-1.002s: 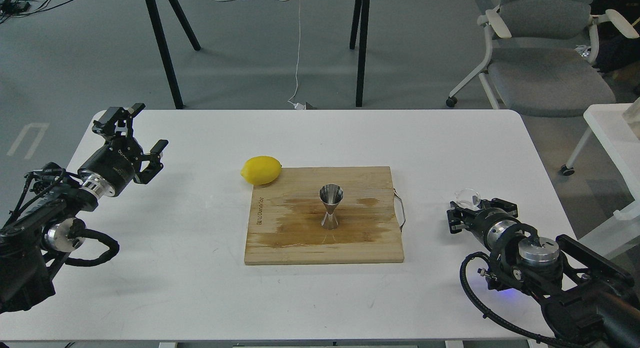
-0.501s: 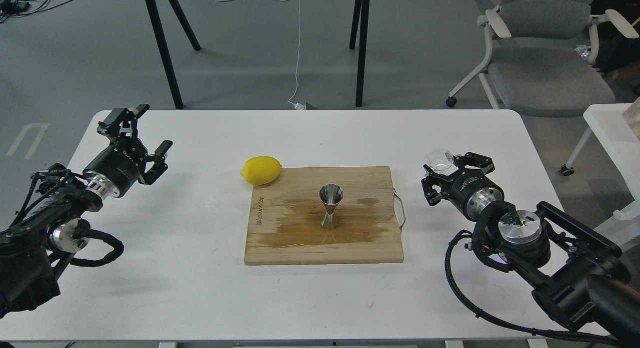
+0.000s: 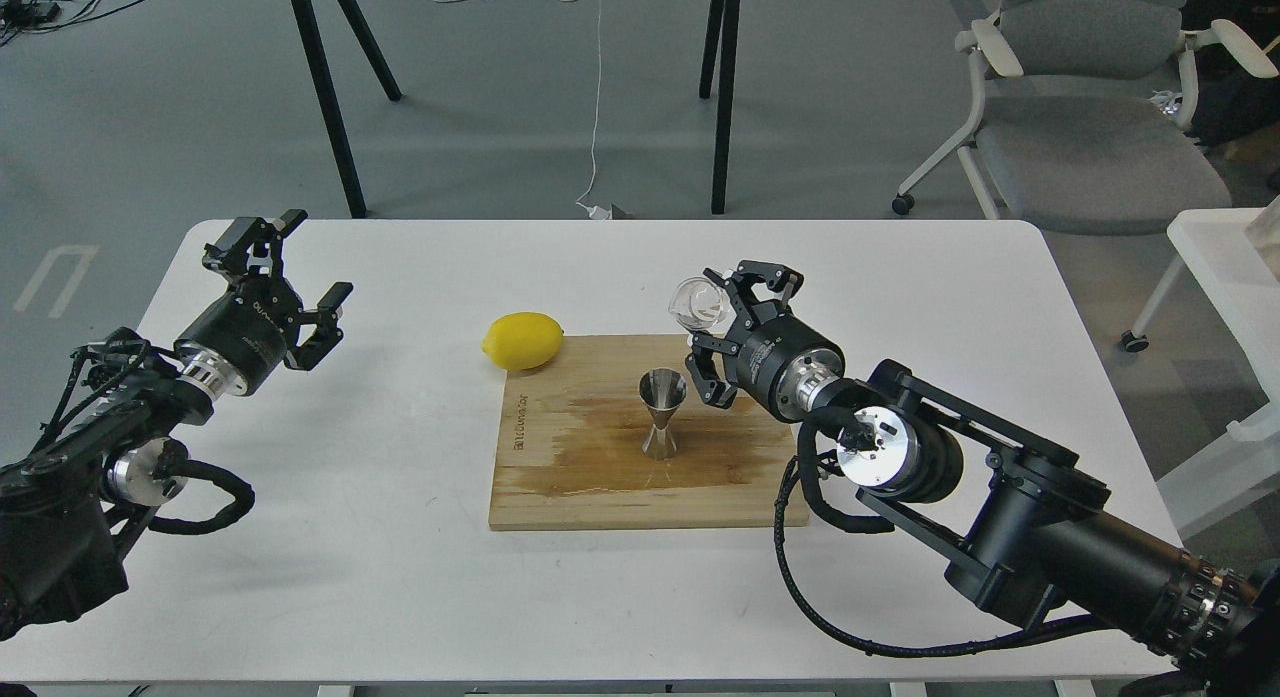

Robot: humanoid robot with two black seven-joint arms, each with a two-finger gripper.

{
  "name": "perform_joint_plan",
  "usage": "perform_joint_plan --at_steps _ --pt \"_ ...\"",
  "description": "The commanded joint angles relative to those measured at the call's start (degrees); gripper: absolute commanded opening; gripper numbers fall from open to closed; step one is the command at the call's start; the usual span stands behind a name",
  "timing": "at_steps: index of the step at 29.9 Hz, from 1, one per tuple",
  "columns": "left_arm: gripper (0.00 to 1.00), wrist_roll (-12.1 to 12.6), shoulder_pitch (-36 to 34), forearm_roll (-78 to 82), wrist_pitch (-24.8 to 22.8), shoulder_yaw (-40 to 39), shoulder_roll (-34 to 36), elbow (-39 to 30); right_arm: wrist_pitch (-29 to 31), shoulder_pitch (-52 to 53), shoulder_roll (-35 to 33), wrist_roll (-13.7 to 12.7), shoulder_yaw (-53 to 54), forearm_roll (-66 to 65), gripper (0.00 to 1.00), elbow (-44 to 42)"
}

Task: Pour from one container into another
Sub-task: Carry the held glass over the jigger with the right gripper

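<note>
Glass cup point(image 3: 697, 303) held tilted in right gripper point(image 3: 722, 324), jaws clamped on its side, just above and right of jigger point(image 3: 662, 413) on cutting board point(image 3: 560, 477). Light, slick, breakable: keep a firm mid-wall hold. Left gripper point(image 3: 290, 277) spread wide, empty.

Grey floor point(image 3: 150, 127), black-legged table point(image 3: 340, 107) at back, grey office chair point(image 3: 1090, 127) right, white cable point(image 3: 597, 107) dangling down.

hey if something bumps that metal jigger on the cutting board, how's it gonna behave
The jigger stands upright on a narrow cone base, so it would likely tip easily. Its round cones would probably roll afterwards. The cutting board looks wet there, so it might also slide.
</note>
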Motion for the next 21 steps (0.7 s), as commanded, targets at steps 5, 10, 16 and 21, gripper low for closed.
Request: perform_joint_plan --at_steps 5,10,16,21 --pt "0.99 0.0 0.0 0.0 0.0 0.0 -0.2 0.0 -1.6 1.3 0.6 -1.8 -3.4 -6.9 0.43 1.1" --pt "0.99 0.0 0.0 0.1 0.0 0.0 -0.7 0.0 -1.6 1.6 0.1 -2.2 -3.5 -8.2 0.43 2.3" --pt "0.99 0.0 0.0 0.2 0.0 0.0 -0.7 0.1 -1.6 1.8 -2.1 -3.0 -5.3 -10.2 0.43 4.8" --pt "0.99 0.0 0.0 0.2 0.0 0.0 -0.8 0.8 -1.6 2.6 -5.9 -3.0 -5.8 -10.4 0.43 6.5"
